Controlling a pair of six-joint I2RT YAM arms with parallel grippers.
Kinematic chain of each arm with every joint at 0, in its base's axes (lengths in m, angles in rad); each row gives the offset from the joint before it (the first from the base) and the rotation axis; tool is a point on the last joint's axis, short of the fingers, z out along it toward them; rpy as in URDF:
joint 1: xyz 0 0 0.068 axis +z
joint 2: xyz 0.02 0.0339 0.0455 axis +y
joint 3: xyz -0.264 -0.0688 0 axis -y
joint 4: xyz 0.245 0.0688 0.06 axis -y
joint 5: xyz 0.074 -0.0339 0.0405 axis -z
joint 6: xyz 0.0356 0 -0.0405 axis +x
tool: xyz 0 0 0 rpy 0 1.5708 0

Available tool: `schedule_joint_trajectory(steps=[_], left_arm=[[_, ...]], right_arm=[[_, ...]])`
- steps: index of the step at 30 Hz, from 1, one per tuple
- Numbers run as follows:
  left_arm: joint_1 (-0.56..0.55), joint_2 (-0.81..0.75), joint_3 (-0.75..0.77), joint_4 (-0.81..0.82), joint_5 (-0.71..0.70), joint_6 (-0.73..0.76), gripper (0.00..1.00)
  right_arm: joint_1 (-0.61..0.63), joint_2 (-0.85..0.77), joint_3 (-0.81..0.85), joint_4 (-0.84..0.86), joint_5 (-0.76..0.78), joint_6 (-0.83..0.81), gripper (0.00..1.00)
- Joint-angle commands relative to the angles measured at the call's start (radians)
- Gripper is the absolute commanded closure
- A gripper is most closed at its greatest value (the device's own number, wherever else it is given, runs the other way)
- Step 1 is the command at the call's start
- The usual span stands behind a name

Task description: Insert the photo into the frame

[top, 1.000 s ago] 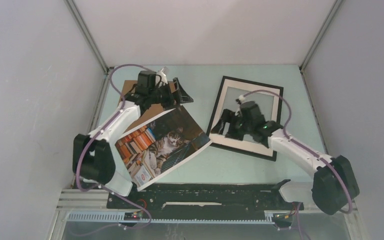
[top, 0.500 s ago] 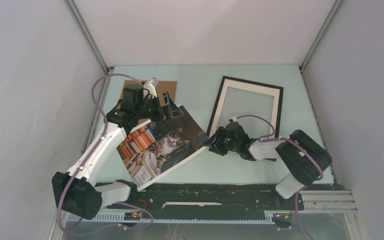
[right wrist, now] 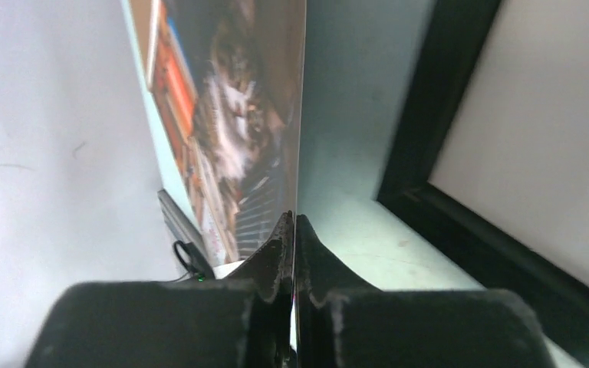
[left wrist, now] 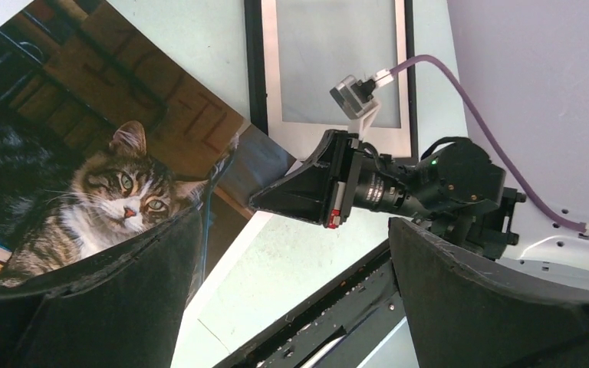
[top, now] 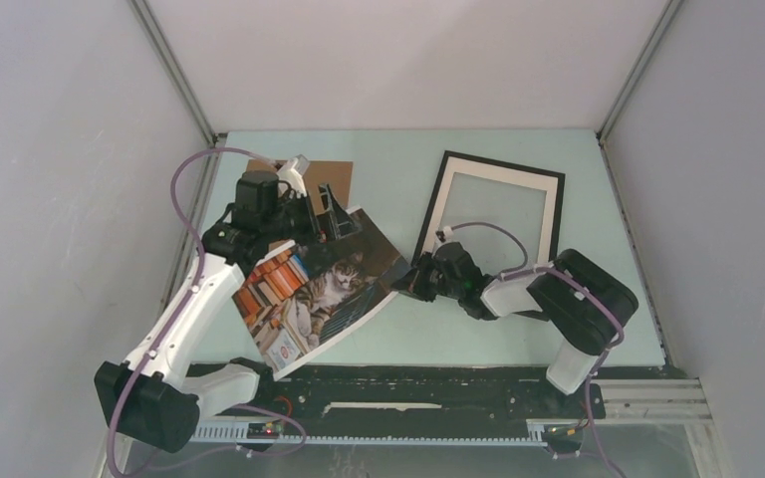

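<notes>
Pickup step: glossy rectangular cat photo point(top: 324, 294) is pinched at its right corner by right gripper point(top: 413, 283); left gripper point(top: 331, 214) is spread wide, empty. Next, a lift right onto the thin black rectangular frame point(left wrist: 253, 61) is needed.

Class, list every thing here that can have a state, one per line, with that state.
frame: lying flat, no picture inside
photo: face up beside it, one corner pinched
right gripper: shut on the photo
left gripper: open, holding nothing
cardboard: flat, partly hidden
</notes>
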State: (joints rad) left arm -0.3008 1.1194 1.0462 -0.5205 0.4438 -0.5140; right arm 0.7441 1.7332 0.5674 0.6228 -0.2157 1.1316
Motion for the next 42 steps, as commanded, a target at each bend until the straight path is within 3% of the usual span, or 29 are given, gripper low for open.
schedule_joint_trajectory(steps=[1, 4, 6, 9, 12, 20, 27, 30, 38, 42], left_arm=[[-0.006, -0.052, 0.019, 0.024, 0.026, 0.056, 0.00], [-0.072, -0.046, 0.084, 0.000, 0.076, 0.134, 0.00], [-0.147, -0.041, 0.138, -0.046, 0.013, 0.183, 0.00], [-0.310, -0.043, 0.193, -0.089, -0.241, 0.267, 0.00], [-0.477, -0.024, 0.207, -0.080, -0.504, 0.315, 0.00], [-0.696, 0.226, 0.367, -0.152, -0.988, 0.339, 0.00], [-0.764, 0.361, 0.450, -0.202, -1.045, 0.333, 0.04], [-0.782, 0.373, 0.441, -0.213, -1.060, 0.306, 0.14], [-0.785, 0.349, 0.410, -0.233, -1.032, 0.296, 0.68], [-0.785, 0.337, 0.453, -0.244, -0.964, 0.327, 0.82]], right_arm=[[-0.004, -0.158, 0.103, -0.091, 0.000, -0.108, 1.00], [-0.059, -0.272, 0.214, -0.336, -0.048, -0.137, 1.00], [-0.103, -0.341, 0.286, -0.484, -0.064, -0.104, 1.00], [-0.171, -0.417, 0.402, -0.751, -0.044, -0.026, 1.00], [-0.211, -0.464, 0.481, -0.891, -0.035, 0.045, 1.00], [-0.217, -0.607, 0.490, -0.955, 0.067, 0.187, 1.00], [-0.221, -0.651, 0.492, -0.997, 0.131, 0.237, 1.00], [-0.221, -0.659, 0.493, -1.021, 0.153, 0.240, 1.00], [-0.227, -0.692, 0.504, -1.047, 0.182, 0.237, 1.00], [-0.238, -0.698, 0.510, -1.031, 0.160, 0.225, 1.00]])
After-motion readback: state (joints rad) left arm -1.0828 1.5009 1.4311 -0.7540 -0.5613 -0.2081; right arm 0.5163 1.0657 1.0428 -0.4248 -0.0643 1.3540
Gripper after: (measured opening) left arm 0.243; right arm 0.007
